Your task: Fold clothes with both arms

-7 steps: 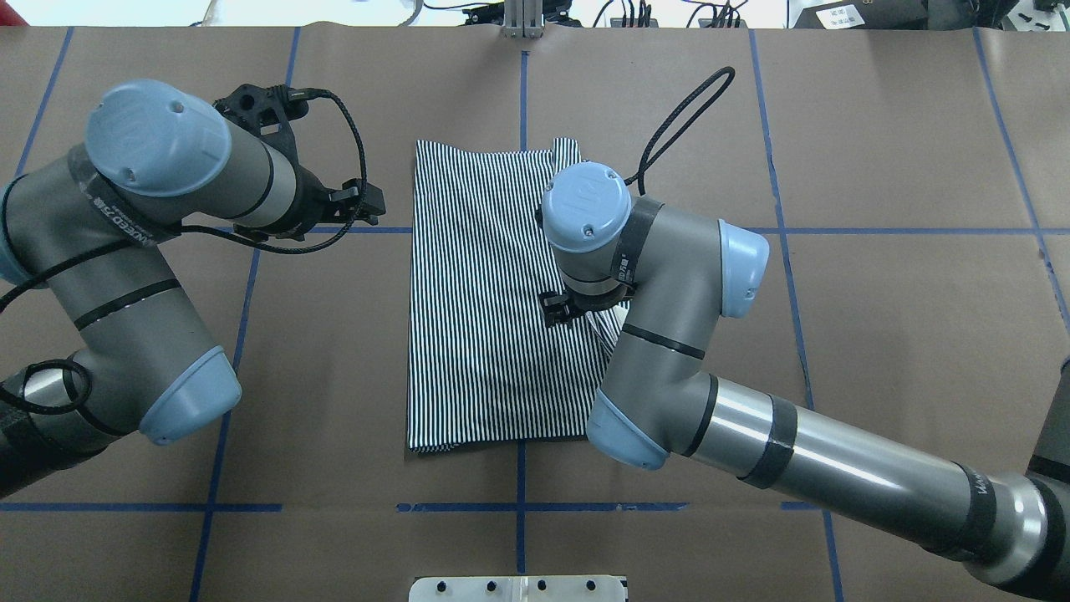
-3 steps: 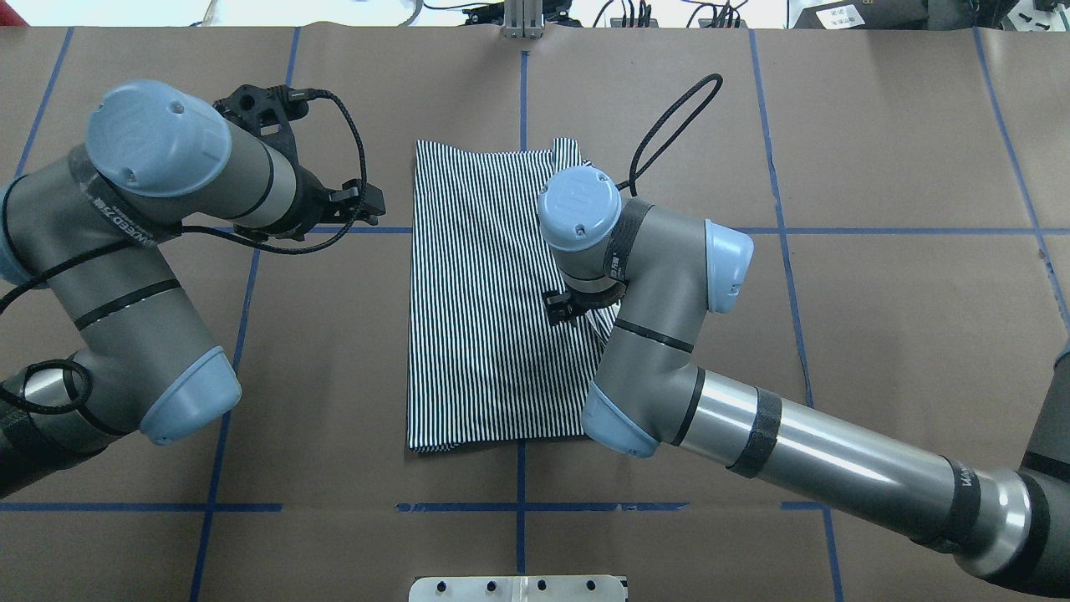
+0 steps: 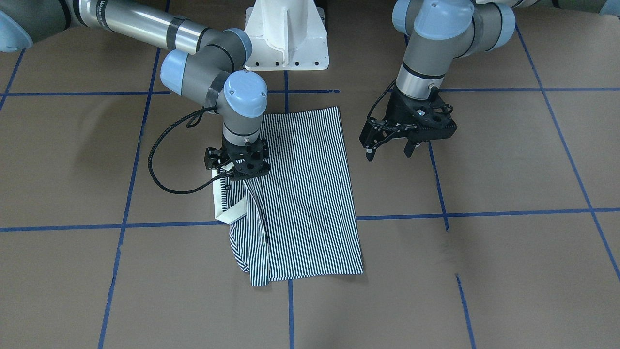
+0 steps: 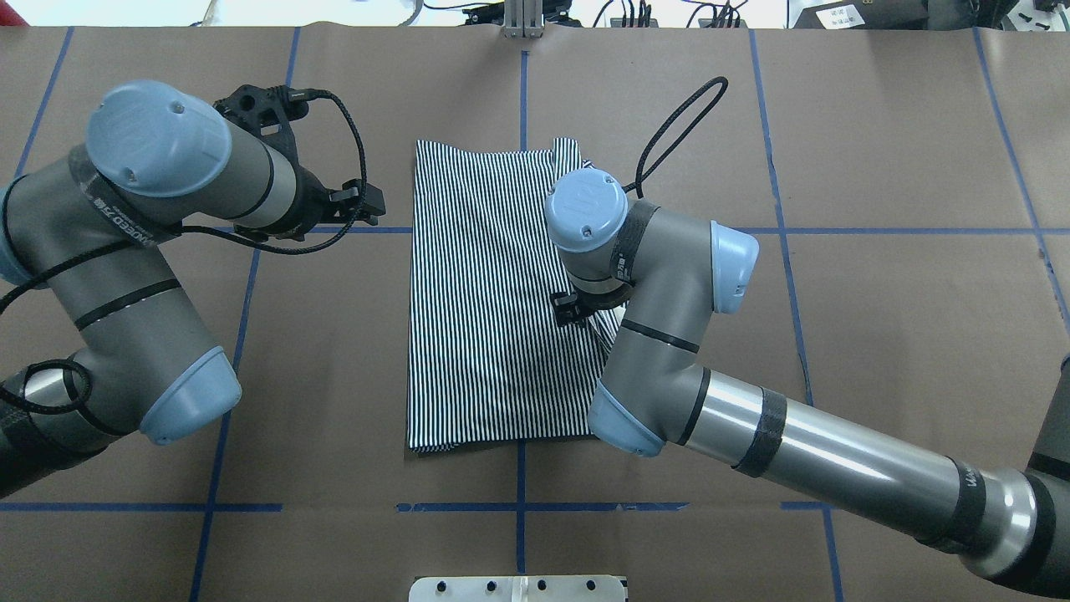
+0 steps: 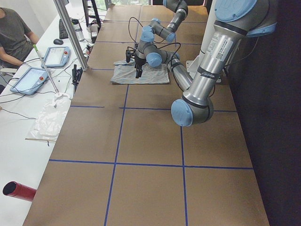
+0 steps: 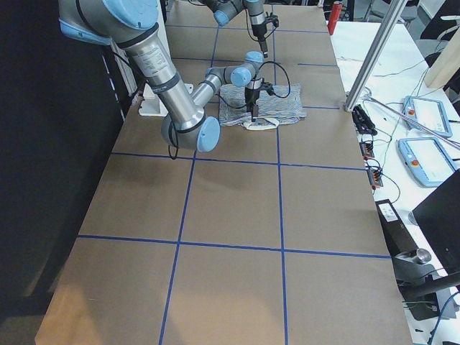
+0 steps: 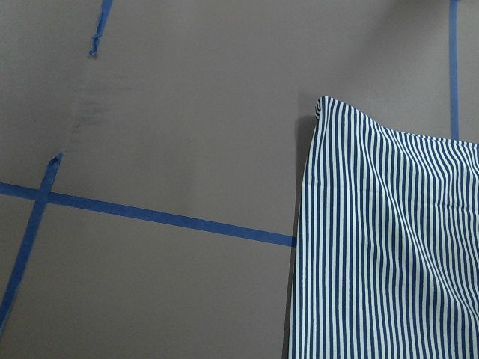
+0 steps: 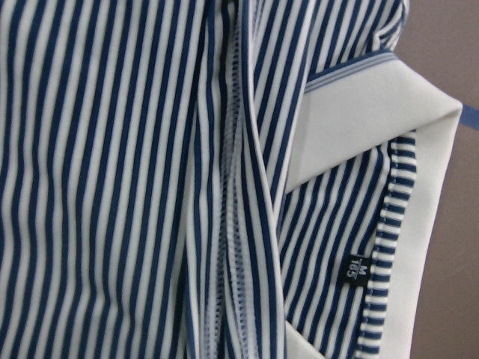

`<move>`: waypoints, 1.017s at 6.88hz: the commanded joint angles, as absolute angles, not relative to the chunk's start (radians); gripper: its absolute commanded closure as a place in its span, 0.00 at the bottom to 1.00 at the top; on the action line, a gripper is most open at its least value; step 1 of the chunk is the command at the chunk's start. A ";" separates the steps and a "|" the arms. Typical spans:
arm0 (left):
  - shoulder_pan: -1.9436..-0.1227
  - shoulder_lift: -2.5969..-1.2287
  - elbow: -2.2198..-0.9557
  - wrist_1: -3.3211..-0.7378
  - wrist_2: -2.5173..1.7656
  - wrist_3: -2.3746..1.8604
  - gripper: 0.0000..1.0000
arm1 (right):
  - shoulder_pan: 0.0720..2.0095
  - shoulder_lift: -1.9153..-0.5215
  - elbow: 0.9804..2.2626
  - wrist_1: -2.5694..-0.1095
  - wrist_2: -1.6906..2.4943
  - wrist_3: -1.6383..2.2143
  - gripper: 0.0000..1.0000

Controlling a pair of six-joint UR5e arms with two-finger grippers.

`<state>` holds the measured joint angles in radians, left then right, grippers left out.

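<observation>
We judge the polo shirt [image 3: 310,194] half folded: right gripper [image 3: 237,175] is open just above its side flap, left gripper [image 3: 388,152] stands with fingers apart; cross-folds remain

The soft cotton polo shirt [image 3: 310,194] has thin navy-and-white stripes. Its flat collar [image 8: 434,149] is cream with blue stripes along the edge, and a small dark label [image 8: 358,268] by it bears white print. The paper-covered tabletop [image 3: 484,271] is matt brown, gridded with blue tape lines [image 3: 484,213]. The jointed left arm [image 3: 426,58] and right arm [image 3: 135,22] are grey and silver with light blue caps. The left pincer [image 3: 388,155], right pincer [image 3: 237,177] and looped cable [image 3: 151,165] are black. The pedestal base [image 3: 286,34] is white.
</observation>
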<state>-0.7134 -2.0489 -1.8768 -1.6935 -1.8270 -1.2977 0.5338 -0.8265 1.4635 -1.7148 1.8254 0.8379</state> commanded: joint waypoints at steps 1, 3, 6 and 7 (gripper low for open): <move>-0.713 -2.052 -1.878 -1.694 -1.827 -1.299 0.00 | 0.573 -0.836 1.465 -1.718 1.838 0.812 0.00; -0.713 -2.056 -1.878 -1.694 -1.827 -1.304 0.00 | 0.658 -0.914 1.491 -1.740 1.847 0.680 0.00; -0.713 -2.060 -1.879 -1.692 -1.828 -1.302 0.00 | 0.749 -0.898 1.544 -1.756 1.905 0.594 0.00; -0.713 -2.059 -1.879 -1.692 -1.829 -1.301 0.00 | 0.744 -0.771 1.429 -1.749 1.904 0.601 0.00</move>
<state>-0.7133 -2.0586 -1.8791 -1.6922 -1.8280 -1.3021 0.7416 -0.8923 1.5251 -1.7534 1.8945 0.5983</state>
